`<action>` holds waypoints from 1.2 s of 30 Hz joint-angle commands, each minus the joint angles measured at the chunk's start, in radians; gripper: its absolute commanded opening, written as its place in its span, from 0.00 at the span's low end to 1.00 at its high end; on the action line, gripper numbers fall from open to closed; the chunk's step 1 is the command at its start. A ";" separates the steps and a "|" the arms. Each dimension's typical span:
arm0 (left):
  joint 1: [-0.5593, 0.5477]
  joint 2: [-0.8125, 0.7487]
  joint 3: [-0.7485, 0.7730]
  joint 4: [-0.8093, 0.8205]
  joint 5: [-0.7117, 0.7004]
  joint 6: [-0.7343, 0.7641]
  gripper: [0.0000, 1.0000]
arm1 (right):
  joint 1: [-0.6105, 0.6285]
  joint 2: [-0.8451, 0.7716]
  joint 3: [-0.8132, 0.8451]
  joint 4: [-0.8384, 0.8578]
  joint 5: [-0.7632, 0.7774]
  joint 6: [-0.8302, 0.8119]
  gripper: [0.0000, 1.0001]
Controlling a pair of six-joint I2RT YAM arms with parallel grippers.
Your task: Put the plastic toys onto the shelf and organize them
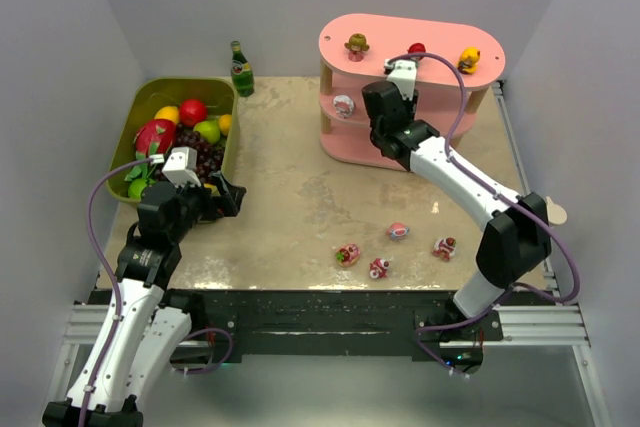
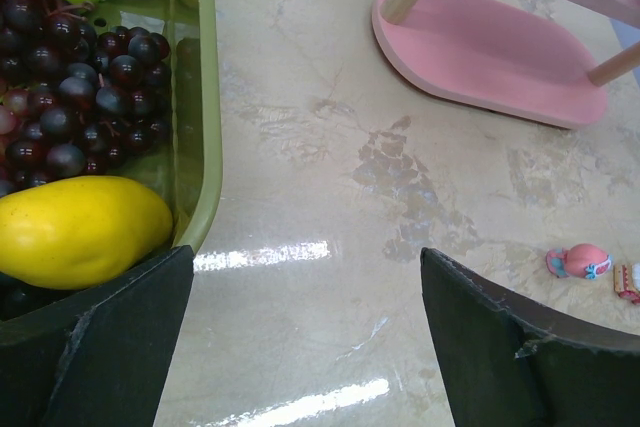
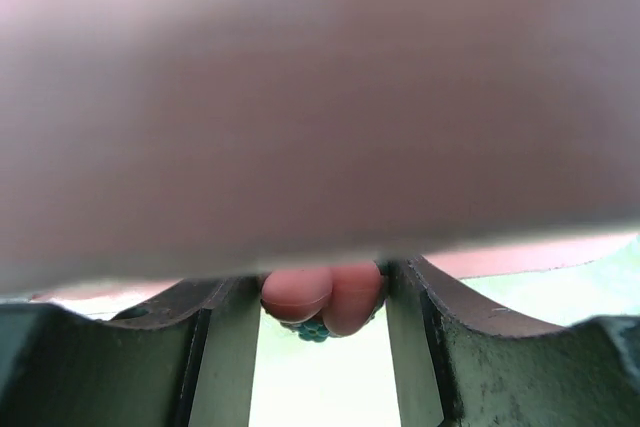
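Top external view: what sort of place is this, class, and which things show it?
Probably a robot lab test cell: a left arm and right arm bolted to a metal frame, plain walls boxing the table in, and toy props, a pink shelf and a bin of fruit.

A robotics lab cell: plain white walls (image 1: 60, 67) box in a marbled table (image 1: 290, 187) on aluminium rails (image 1: 540, 325).

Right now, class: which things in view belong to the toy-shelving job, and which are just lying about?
Job: pink shelf; figurines on it; four figurines on the table; held toy in right end effector.
Lying about: green bin; toy fruit; green bottle.
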 commanded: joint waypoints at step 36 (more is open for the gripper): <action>0.006 0.001 -0.002 0.002 -0.014 -0.007 1.00 | -0.002 0.063 0.016 0.123 0.093 -0.038 0.65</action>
